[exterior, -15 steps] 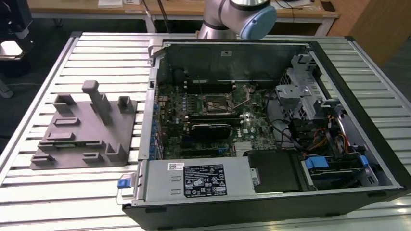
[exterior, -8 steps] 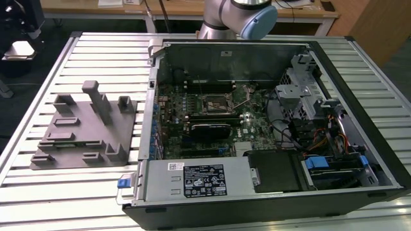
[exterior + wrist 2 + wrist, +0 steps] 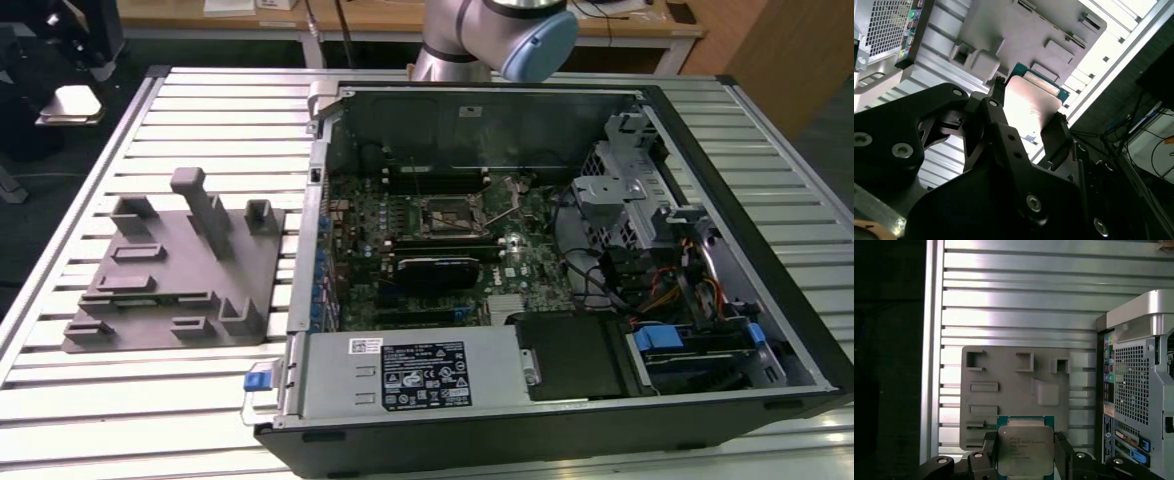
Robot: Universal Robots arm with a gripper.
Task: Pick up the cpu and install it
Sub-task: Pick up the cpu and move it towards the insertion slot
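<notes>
The gripper (image 3: 1025, 454) is clamped on the cpu (image 3: 1025, 449) — its two black fingers (image 3: 989, 449) press opposite edges of the chip, so the jaws stand apart only by the chip's width. The silver top faces the first wrist view. Beyond the chip, well apart from it, the grey fixture (image 3: 1014, 395) lies on the slatted table (image 3: 1019, 300). The open computer case (image 3: 534, 440) sits just beside the fixture, on the exterior view's right — motherboard (image 3: 360, 220) exposed. The arm (image 3: 487, 35) rises at the far edge.
</notes>
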